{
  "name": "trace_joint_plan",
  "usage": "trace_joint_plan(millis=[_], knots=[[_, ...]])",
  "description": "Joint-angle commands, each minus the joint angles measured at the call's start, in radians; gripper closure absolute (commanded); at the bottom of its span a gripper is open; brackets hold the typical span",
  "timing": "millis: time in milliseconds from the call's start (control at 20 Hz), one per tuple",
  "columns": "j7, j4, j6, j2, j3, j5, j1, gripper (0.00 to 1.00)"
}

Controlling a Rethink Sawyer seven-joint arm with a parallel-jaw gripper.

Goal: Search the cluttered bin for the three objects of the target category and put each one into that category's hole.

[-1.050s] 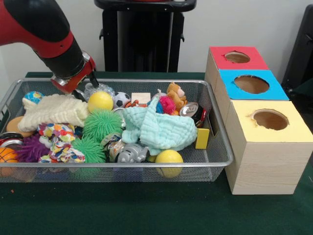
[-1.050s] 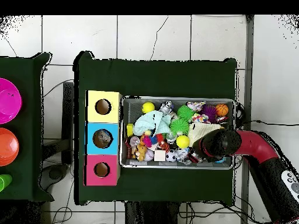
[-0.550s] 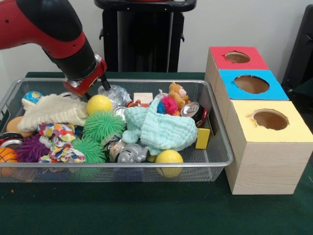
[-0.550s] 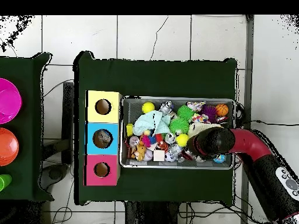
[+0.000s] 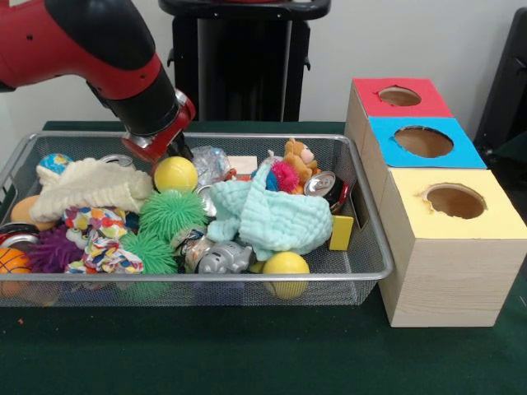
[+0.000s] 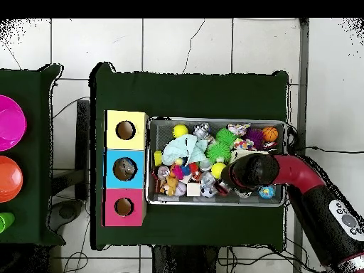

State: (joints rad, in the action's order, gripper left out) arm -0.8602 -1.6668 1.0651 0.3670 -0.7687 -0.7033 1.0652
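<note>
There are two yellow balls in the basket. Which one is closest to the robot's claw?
The yellow ball toward the back of the basket, right beside the gripper. The other yellow ball lies at the front rim, below the mint cloth.

Light in the front view is even and fairly bright, diffuse, apparently from above; the pale wall behind is evenly lit. The silver wire-mesh bin (image 5: pixel 362 247) throws only a soft, short shadow on the dark green cloth-covered table (image 5: pixel 247 354). A small highlight sits on top of the yellow rubber ball (image 5: pixel 175 174), and the crumpled metal can (image 5: pixel 319 183) shows a little glare. The yellow-topped wooden box (image 5: pixel 449 247) has a brighter top than its front face. Edges look slightly soft throughout, with no motion blur on the red and black arm (image 5: pixel 99 49). The overhead view is flat and shadowless; the white tiled floor (image 6: pixel 213 43) looks washed out.
</note>
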Motion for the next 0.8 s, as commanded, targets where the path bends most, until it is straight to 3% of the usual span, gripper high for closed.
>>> trace_joint_plan(millis=[50,450,800], knots=[[-0.067,-0.012,-0.103,-0.032,0.036,0.019,-0.032,1.0],[-0.109,-0.042,-0.113,-0.002,0.033,0.033,-0.043,1.0],[-0.19,-0.149,-0.077,0.198,-0.006,0.12,-0.068,1.0]])
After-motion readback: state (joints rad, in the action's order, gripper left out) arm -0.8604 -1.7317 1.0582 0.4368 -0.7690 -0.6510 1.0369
